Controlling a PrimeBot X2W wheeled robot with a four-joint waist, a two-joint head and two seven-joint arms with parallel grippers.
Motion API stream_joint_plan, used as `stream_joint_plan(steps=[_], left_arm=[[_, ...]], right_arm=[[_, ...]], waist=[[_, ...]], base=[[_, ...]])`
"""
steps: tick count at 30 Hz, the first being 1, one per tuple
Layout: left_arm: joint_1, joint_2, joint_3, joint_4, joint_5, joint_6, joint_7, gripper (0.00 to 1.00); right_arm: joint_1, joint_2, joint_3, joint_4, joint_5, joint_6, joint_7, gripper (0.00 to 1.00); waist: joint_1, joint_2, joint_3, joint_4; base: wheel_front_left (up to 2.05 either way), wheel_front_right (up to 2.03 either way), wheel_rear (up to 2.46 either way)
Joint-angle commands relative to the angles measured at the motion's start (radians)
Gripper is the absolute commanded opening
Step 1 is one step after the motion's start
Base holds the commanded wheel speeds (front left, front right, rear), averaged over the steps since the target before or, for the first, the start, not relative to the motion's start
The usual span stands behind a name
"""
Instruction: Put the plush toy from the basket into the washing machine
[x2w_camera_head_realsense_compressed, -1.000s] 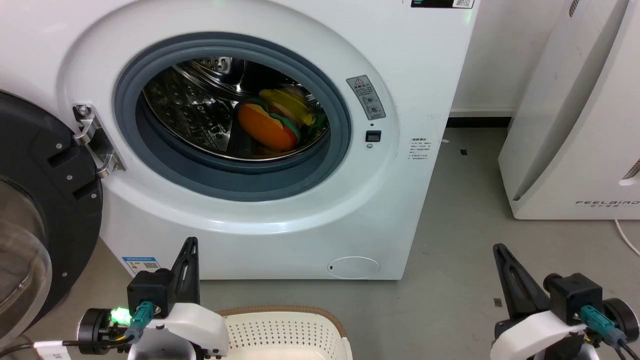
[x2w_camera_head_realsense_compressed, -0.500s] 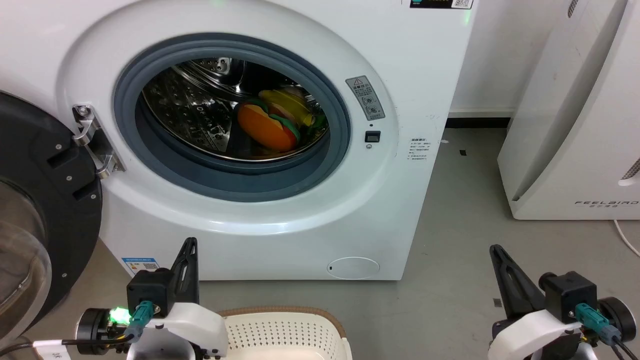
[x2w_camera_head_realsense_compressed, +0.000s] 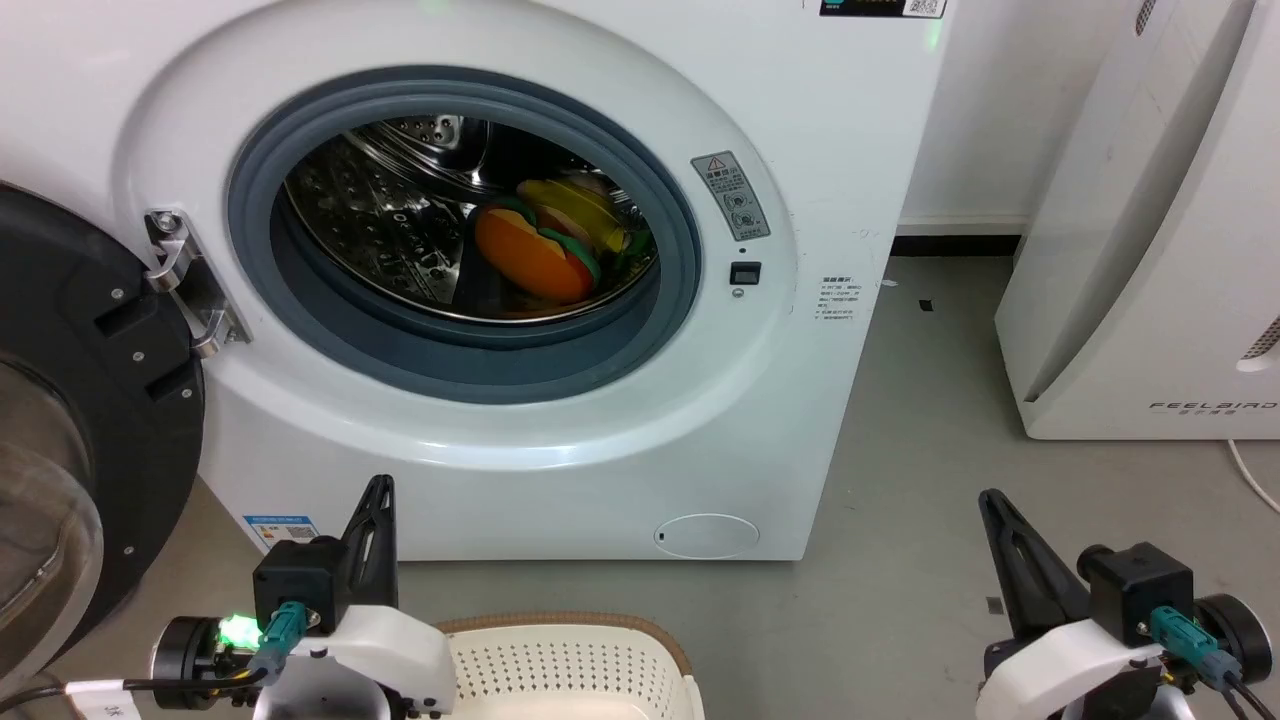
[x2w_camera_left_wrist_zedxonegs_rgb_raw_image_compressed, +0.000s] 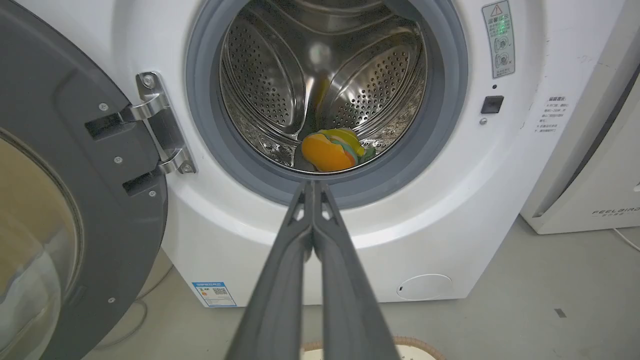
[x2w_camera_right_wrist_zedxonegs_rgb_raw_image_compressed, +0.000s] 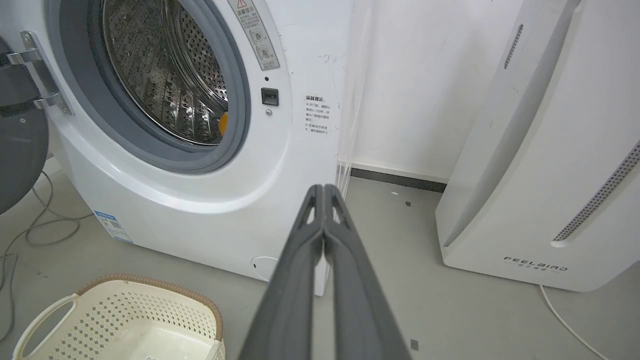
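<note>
The burger-like plush toy (x2w_camera_head_realsense_compressed: 545, 250) lies inside the steel drum of the washing machine (x2w_camera_head_realsense_compressed: 780, 420), orange side toward me, and it shows low in the drum as the plush toy (x2w_camera_left_wrist_zedxonegs_rgb_raw_image_compressed: 332, 150) in the left wrist view. The dark round door (x2w_camera_head_realsense_compressed: 70, 400) hangs open at the left. My left gripper (x2w_camera_head_realsense_compressed: 380, 490) is shut and empty, low in front of the washer, fingers together in the left wrist view (x2w_camera_left_wrist_zedxonegs_rgb_raw_image_compressed: 312, 187). My right gripper (x2w_camera_head_realsense_compressed: 995, 505) is shut and empty over the floor at the right. The cream basket (x2w_camera_head_realsense_compressed: 570, 660) sits between both arms at the bottom edge.
A white FEELBIRD appliance (x2w_camera_head_realsense_compressed: 1150, 250) stands to the right of the washer, with grey floor (x2w_camera_head_realsense_compressed: 920, 480) between them. A thin white cable (x2w_camera_head_realsense_compressed: 1250, 470) lies by its base. Loose cables (x2w_camera_right_wrist_zedxonegs_rgb_raw_image_compressed: 35, 225) lie on the floor under the open door.
My right gripper has hardly moved since a second ago. The plush toy, the door and the left gripper have stayed in place.
</note>
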Motion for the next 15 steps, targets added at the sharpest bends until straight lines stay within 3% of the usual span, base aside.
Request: stream_joint_plan(steps=[1, 15], left_arm=[[0.014, 0.0, 0.003, -0.005, 0.003, -0.005, 0.0, 0.0], [0.014, 0.0, 0.003, -0.005, 0.003, -0.005, 0.0, 0.0]], right_arm=[[-0.014, 0.0, 0.0, 0.003, -0.008, -0.001, 0.002, 0.0], [-0.014, 0.0, 0.0, 0.003, -0.008, -0.001, 0.002, 0.0]], waist=[[0.0, 0.0, 0.0, 0.0], [0.0, 0.0, 0.0, 0.0]], base=[[0.0, 0.0, 0.0], [0.0, 0.0, 0.0]])
